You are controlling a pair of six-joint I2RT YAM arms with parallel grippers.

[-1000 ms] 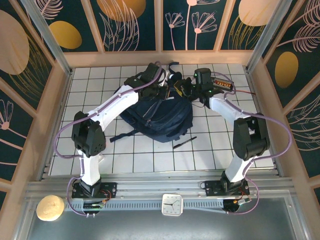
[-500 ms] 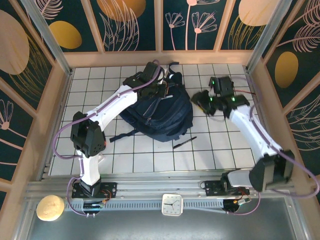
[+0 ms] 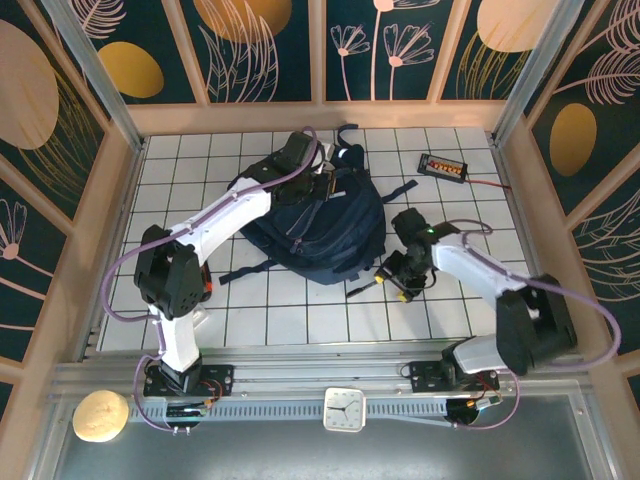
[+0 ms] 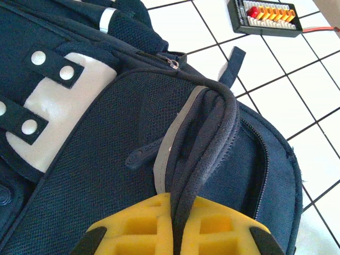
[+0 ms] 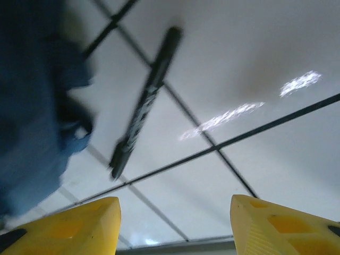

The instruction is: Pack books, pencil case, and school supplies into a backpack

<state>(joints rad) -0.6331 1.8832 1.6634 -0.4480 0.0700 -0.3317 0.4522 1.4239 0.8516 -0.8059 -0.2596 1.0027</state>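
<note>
Here the right claw [image 5: 174, 215] stands wide open, tilted down just above the pen [image 5: 142, 109], which lies on the white-tiled bench [image 5: 255, 64] beside the near right edge of the backpack [image 3: 320, 225]. Its arm is bent at the elbow, with the forearm reaching left. The left claw [image 4: 175, 226] pinches a fold of the backpack's top rim, and its arm stretches to the far side.

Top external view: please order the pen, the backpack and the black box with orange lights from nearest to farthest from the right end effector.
1. The pen, lying just left of the right end effector.
2. The backpack, further left and back; its near edge is also close.
3. The black box with orange lights, far behind, slightly to the right.
</note>
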